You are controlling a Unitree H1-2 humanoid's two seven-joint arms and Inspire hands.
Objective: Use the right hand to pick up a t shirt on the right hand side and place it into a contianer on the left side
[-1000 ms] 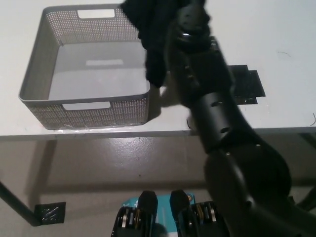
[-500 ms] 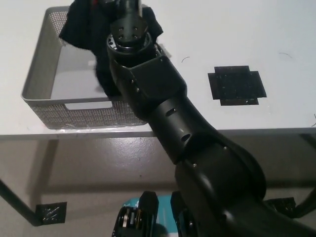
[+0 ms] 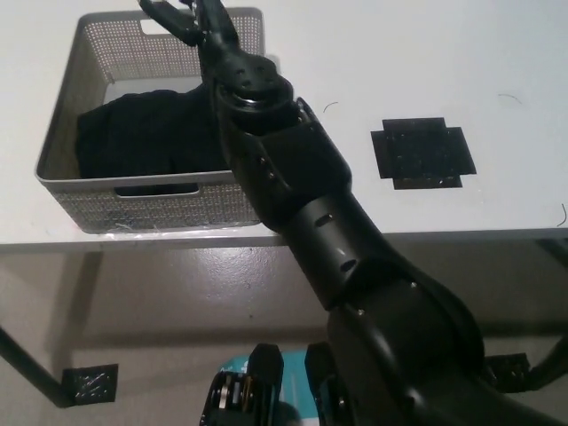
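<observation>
T-shirt point(image 3: 133, 138) lies heaped inside the grey mesh container point(image 3: 53, 173) at the table's left, so the placing step looks done. Farther back, over the container's far rim, the black right hand point(image 3: 182, 19) hangs with fingers apparently spread, holding nothing. Next it should withdraw rightward.

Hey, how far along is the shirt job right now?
Nearly done: the black t-shirt lies inside the grey basket on the left. The right hand is open above the basket's far rim, holding nothing. What's left is pulling the arm back. The left hand is out of view.
</observation>
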